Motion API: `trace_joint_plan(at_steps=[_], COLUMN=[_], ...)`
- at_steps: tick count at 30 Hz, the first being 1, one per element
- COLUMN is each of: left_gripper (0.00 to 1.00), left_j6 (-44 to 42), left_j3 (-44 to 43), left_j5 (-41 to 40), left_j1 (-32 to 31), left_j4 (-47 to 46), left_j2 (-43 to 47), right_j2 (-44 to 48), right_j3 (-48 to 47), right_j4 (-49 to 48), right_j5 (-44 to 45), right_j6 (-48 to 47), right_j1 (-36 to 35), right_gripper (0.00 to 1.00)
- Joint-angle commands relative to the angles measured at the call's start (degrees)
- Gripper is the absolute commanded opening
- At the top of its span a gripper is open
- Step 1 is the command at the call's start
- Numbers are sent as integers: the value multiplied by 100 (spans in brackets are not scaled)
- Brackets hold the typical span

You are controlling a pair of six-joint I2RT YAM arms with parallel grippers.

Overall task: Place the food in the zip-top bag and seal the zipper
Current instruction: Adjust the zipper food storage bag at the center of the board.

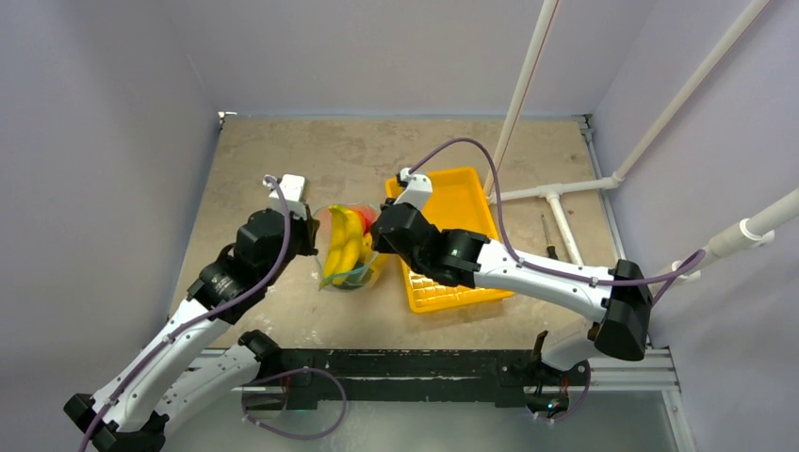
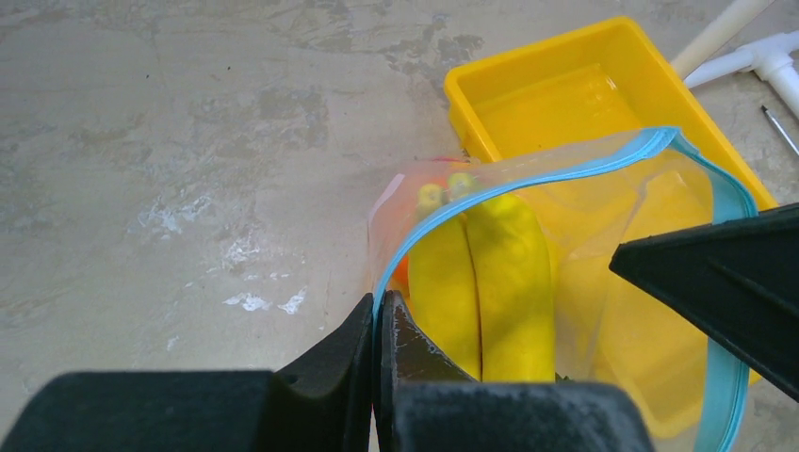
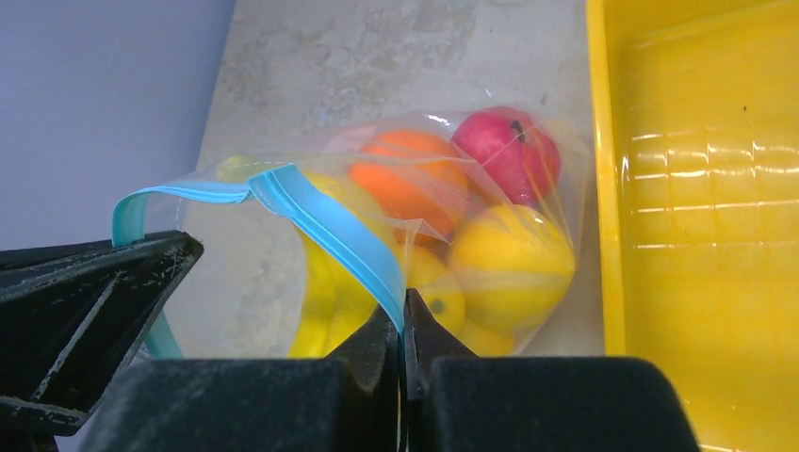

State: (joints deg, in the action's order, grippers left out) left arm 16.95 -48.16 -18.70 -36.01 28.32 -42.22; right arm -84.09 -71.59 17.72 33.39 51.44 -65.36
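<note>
Both ends are clamped. My left gripper [image 2: 377, 306] is fully closed on the zipper [image 2: 528, 179] at the bag's 9 o'clock end, and my right gripper [image 3: 403, 311] is pinched tight on the same strip at 3 o'clock. The zip-top bag [image 1: 350, 259] sits mid-table between them, with the yellow tray [image 1: 468, 193] just off its 3 o'clock. The food [image 3: 410, 179] is inside. Gripping both ends should let me stretch the mouth straight. Its lips look apart, so I judge it unsealed.
</note>
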Motion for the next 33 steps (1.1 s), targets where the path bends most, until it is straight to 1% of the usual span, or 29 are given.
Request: trace_joint_plan(at_steps=[1, 6, 9, 12, 16, 19, 24, 28, 29, 33], left_gripper=[0, 0, 0, 0, 0, 0, 0, 0, 0, 0], left_j6=[99, 137, 173, 202, 252, 331, 479, 478, 483, 493], left_j3=[-504, -862, -867, -778, -649, -348, 88, 113, 134, 150], left_j5=[53, 810, 1003, 990, 872, 724, 589, 473, 440, 293], left_j1=[33, 25, 31, 35, 35, 30, 31, 40, 35, 34], left_j4=[132, 407, 480, 423, 411, 248, 40, 59, 55, 122], left_j2=[165, -119, -258, -229, -185, -128, -97, -17, 10, 128], right_j2=[193, 95, 11, -108, -365, -557, -669, -637, -629, -479], right_j3=[-459, -610, -655, -653, -497, -320, -126, -141, -163, -296], right_j4=[-305, -577, -840, -890, -835, -795, -588, -280, -212, 0], right_j5=[-78, -465, -645, -808, -742, -699, -495, -249, -213, 69], right_j6=[-530, -810, -923, -988, -937, -817, -622, -486, -466, -337], right_j1=[86, 86, 86, 85, 94, 94, 94, 94, 94, 94], right_gripper=[0, 0, 0, 0, 0, 0, 0, 0, 3, 21])
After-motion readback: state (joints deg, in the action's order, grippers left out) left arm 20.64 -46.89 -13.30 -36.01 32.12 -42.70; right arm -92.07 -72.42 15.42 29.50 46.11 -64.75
